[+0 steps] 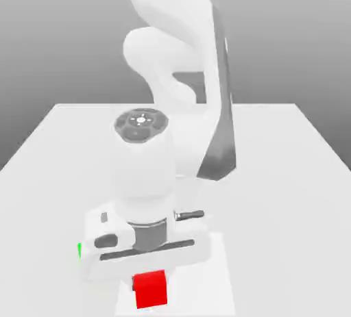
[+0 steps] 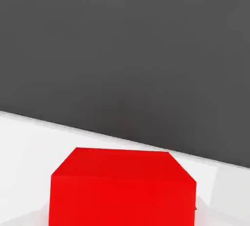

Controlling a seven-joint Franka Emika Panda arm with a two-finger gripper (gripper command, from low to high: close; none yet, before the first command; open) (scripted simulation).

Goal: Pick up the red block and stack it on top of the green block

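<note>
end effector (image 1: 149, 283): closed on red block (image 1: 150, 289) | red block: near worktop (image 1: 288, 172) front edge | green block (image 1: 79, 250): beside hand, mostly hidden behind it

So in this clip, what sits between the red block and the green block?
In the exterior view, the robot's hand stands between the red block and the green block, hiding most of the green one.

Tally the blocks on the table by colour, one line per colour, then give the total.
Small bright-red matte cube: 1
Small bright-green cube, just a sliver showing past the hand on the exterior view's left: 1
Total: 2 blocks
</note>
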